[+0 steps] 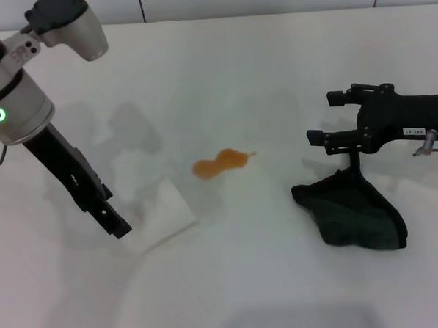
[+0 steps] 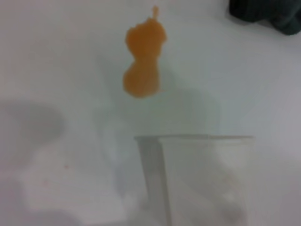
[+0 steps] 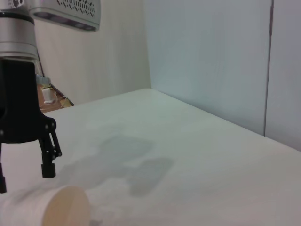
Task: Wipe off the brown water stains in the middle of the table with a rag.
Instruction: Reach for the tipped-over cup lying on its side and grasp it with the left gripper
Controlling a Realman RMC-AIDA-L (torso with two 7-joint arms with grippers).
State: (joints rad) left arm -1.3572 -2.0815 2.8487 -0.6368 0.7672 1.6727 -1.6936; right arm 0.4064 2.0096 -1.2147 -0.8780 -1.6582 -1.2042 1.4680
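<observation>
The white counter (image 1: 273,73) carries everything. The left gripper (image 1: 111,217) has its jaws open just above a lying white cup (image 1: 163,211). The right gripper (image 1: 327,118) has its jaws open and empty; the rag (image 1: 354,216) lies just under them. The brown water stains (image 1: 220,163) sit between both jaws.
</observation>
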